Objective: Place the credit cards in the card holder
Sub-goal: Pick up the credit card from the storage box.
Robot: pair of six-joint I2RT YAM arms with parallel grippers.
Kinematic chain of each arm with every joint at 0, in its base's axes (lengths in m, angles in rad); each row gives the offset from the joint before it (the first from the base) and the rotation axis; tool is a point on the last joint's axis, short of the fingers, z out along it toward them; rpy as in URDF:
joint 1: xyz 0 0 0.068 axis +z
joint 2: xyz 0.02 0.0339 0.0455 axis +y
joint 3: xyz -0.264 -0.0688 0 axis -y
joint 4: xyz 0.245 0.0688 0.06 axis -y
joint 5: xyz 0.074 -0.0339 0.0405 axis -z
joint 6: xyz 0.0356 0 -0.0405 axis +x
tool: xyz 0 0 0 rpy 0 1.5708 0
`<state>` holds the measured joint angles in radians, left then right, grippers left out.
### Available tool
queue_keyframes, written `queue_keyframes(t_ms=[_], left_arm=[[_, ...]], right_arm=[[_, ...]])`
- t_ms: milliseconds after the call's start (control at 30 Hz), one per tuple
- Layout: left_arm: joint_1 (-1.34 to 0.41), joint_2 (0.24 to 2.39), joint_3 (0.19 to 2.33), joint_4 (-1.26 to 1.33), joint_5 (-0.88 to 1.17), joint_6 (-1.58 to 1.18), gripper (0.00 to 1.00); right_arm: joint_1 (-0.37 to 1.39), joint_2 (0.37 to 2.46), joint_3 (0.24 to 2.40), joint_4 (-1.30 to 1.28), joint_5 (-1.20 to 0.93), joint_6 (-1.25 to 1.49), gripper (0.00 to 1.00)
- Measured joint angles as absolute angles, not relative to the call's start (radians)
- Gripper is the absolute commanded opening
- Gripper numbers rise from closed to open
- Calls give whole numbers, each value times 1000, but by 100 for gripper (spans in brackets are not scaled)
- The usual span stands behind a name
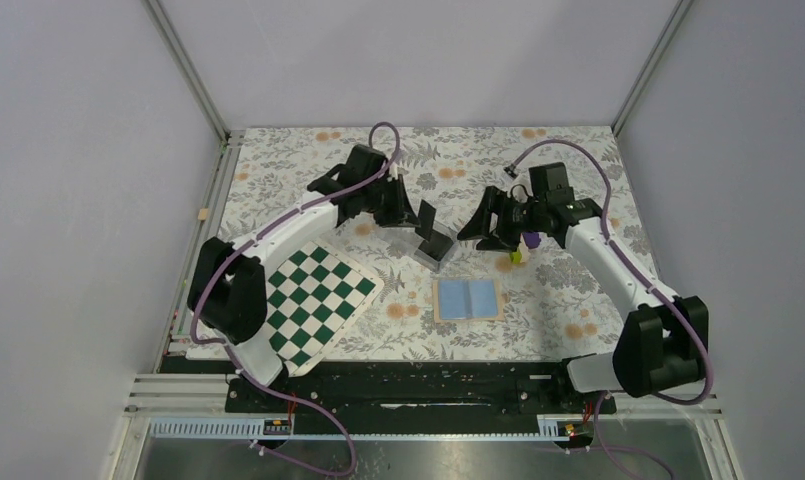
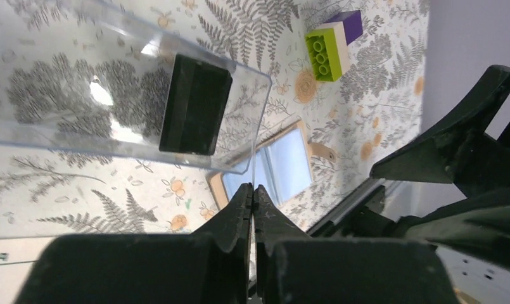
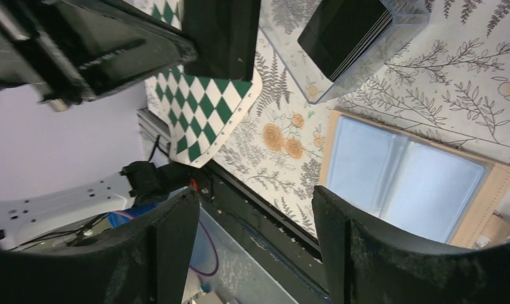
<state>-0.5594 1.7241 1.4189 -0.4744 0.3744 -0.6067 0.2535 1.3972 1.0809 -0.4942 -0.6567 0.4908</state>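
Nearest the arm bases in the overhead view, the green-and-white chequered board [image 1: 316, 298] is lying at the lower left of the floral table [image 1: 568, 290]. The card holder [image 1: 468, 299] is lying open and flat just right of centre, its light blue lining facing up. The right wrist view is showing what the overhead one cannot: the right gripper [image 3: 255, 202] is hanging above the holder with its fingers spread wide and nothing between them. Just beyond the holder, the clear plastic box [image 1: 436, 250] is sitting on the table. The left wrist view is looking down into it, where the stack of credit cards [image 2: 195, 104] is lying dark at the upper left of that frame. The left gripper [image 2: 253, 197] is hovering near the box with its fingers pressed together. Its own camera is showing only a thin seam between them. The right wrist view, along its top edge, is catching the single credit card [image 3: 222, 31] held in that grip, apart from the stack. To the right of the box, the purple and yellow-green block [image 1: 521, 248] is standing on the table just beside the right arm's wrist.
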Motion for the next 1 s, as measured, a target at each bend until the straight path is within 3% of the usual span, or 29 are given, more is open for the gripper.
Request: queue_keyframes(t_ms=[433, 733, 1000], left_arm=[[-520, 1383, 955, 27, 650, -1031, 0], [-520, 1283, 837, 223, 709, -1190, 0], [-520, 1268, 807, 264, 729, -1233, 0]], right_arm=[[196, 1234, 796, -60, -916, 829, 71], [206, 1229, 731, 294, -991, 1085, 64], [274, 1236, 731, 366, -989, 1139, 53]])
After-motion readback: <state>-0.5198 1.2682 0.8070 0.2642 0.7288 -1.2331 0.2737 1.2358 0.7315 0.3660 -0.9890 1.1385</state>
